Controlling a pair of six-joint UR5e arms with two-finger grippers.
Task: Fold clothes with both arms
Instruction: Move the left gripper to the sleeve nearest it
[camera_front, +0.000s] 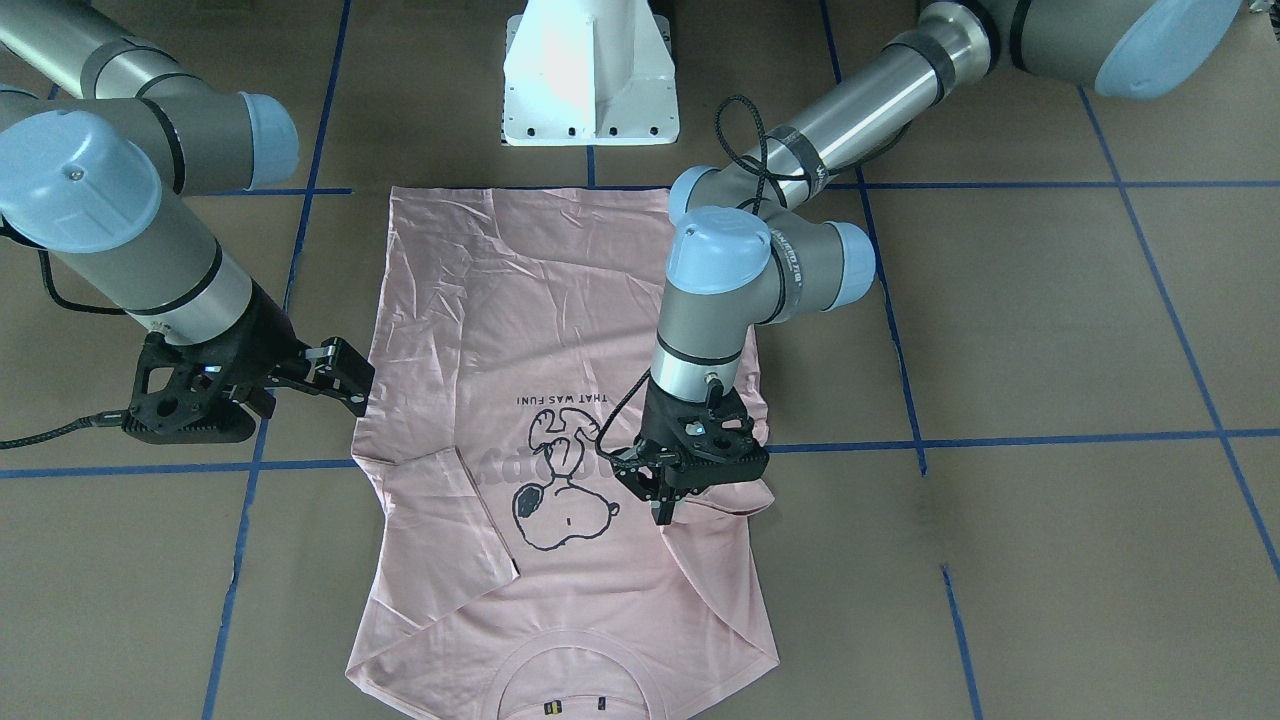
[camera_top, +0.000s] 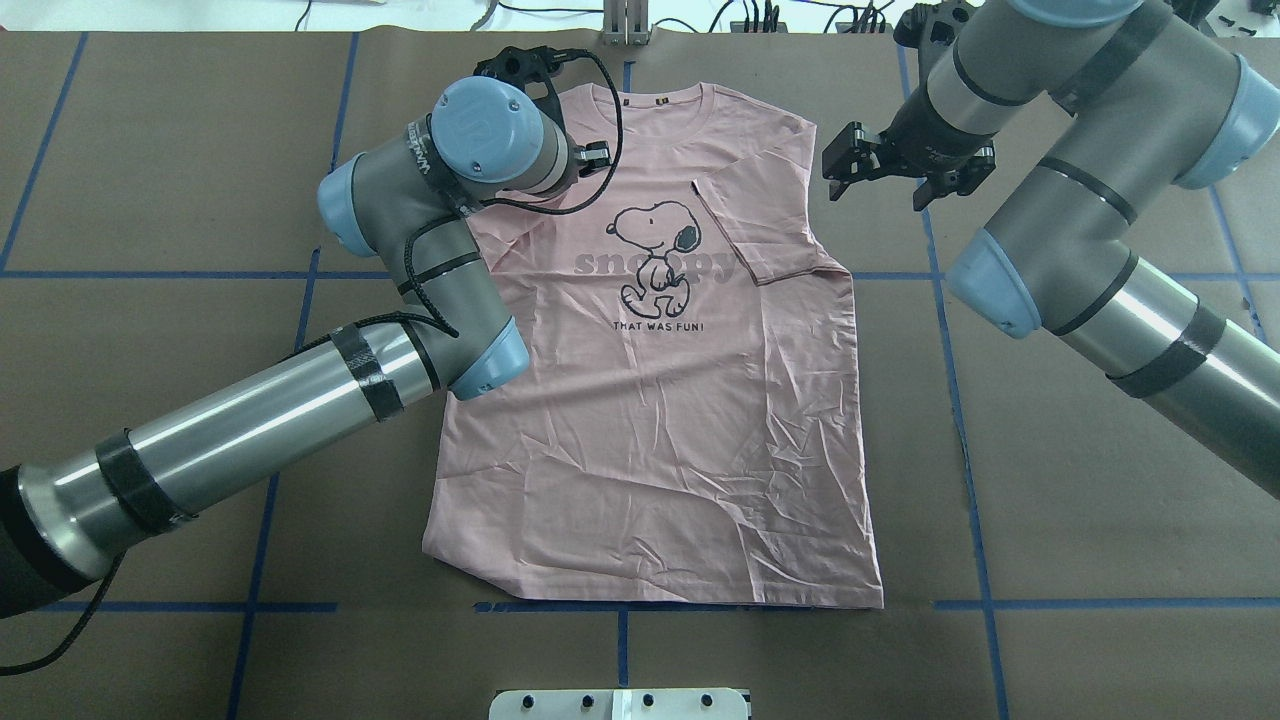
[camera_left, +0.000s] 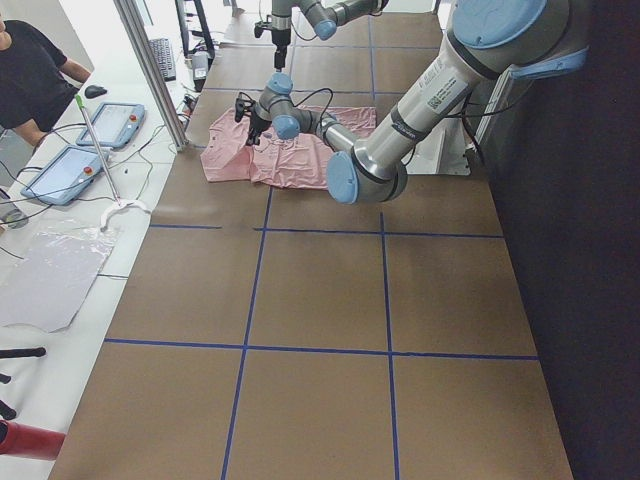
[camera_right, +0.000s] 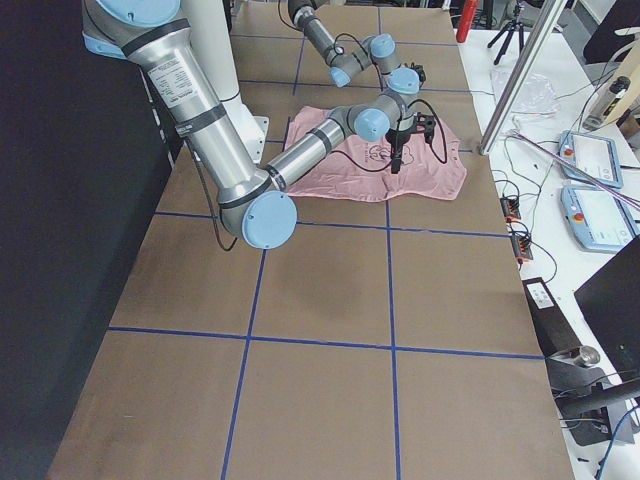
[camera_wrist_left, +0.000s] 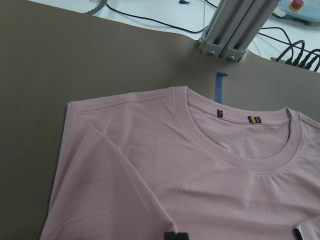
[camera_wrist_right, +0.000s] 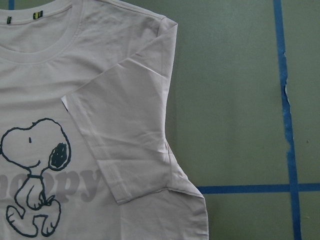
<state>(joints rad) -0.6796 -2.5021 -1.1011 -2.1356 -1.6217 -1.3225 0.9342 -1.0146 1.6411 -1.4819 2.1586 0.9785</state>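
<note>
Pink shirt (camera_top: 650, 420) lies flat, print up, mid-table (camera_top: 1050, 520). The hem is toward the near edge by the white base (camera_front: 590, 80) and the collar (camera_wrist_left: 240, 155) toward the far edge. The body is creased but spread out. The dog print (camera_top: 655, 245) faces up, with grey lettering across it and a line of small dark text under it. The right sleeve (camera_top: 760, 235) is folded in over the chest, its cuff covering the end of the lettering. The left sleeve (camera_front: 720, 570) is folded in too, with a slanted crease running from the shoulder inward.

My left gripper (camera_front: 663, 508) slants down onto the shirt just beside the dog print, at the tip of that folded left sleeve. Its fingers are pressed together on the cloth, which bunches a little beside them. The left arm (camera_top: 300, 410) reaches in over the shirt's left edge and hides part of it in the overhead view.

My right gripper (camera_front: 348, 380) hangs just off the shirt's right edge, over bare table, with its fingers apart. It doesn't touch the cloth. The right arm (camera_top: 1100, 290) is clear of the shirt.

Blue tape lines (camera_top: 150, 272) grid the table. A metal post (camera_wrist_left: 235, 30) stands past the far edge, behind the collar. A person (camera_left: 30, 70) in a dark top is beyond that edge too.
</note>
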